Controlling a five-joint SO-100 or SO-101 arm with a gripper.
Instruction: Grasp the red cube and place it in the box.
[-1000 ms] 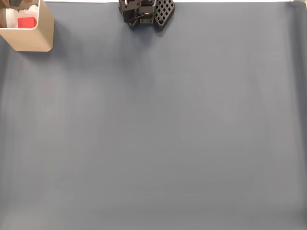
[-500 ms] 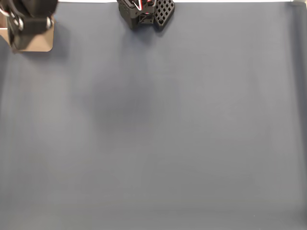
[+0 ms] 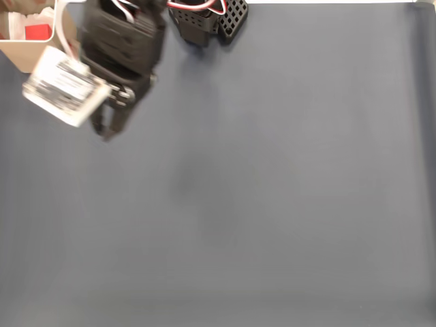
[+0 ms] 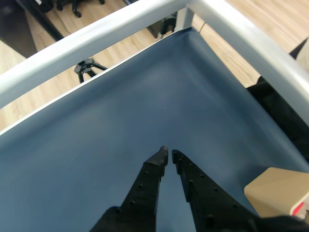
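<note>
In the fixed view the red cube [image 3: 39,31] lies inside the beige box [image 3: 30,58] at the top left corner of the blue mat. My gripper [image 3: 107,131] hangs over the mat just right of and below the box, apart from it, with the arm above it and a white-edged circuit board beside it. In the wrist view the black gripper [image 4: 169,153] has its tips almost touching, shut with nothing between them. The box [image 4: 277,192] shows at the lower right of that view, with a sliver of the red cube [image 4: 299,209] at its edge.
The arm's black base [image 3: 204,17] stands at the top centre of the mat. A grey metal rail [image 4: 96,38] runs along the table's edge, with wooden floor beyond it. Bare blue mat [image 3: 272,204] stretches over the middle, right and front.
The arm swept in over the box half a second ago and has since swung right and forward, off the box. The cube stays inside the box.
</note>
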